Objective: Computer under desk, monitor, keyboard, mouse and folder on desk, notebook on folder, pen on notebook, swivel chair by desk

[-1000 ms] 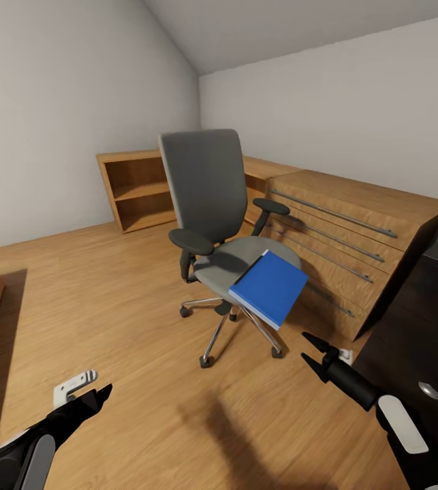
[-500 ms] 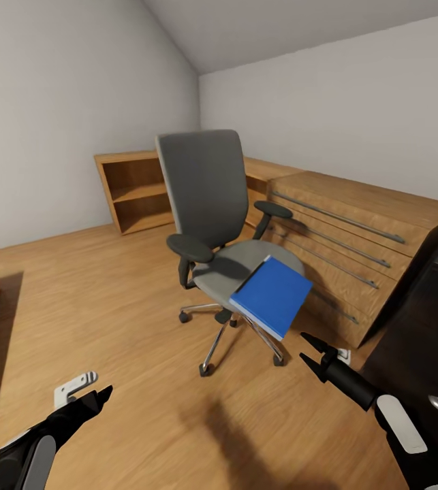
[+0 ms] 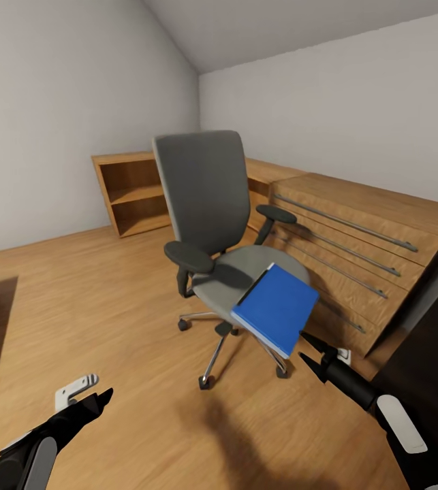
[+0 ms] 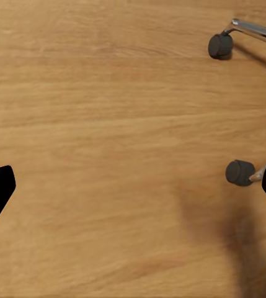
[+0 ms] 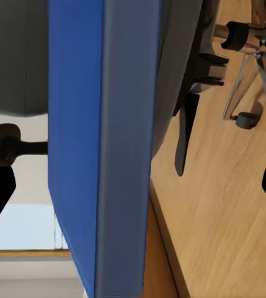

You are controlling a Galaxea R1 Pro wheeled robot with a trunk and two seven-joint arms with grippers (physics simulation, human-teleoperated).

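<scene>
Both pincers spread, empty — right pincer [image 3: 312,356] just beside blue folder [image 3: 275,308] overhanging swivel chair [image 3: 212,204].

Bare floor [image 3: 110,299] (chair's armrest [image 3: 189,256] beside folder [image 3: 276,309])

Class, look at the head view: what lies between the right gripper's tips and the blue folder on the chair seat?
Nothing: in the head view only a short open gap over wood floor separates the right gripper from the blue folder, which overhangs the swivel chair.
</scene>
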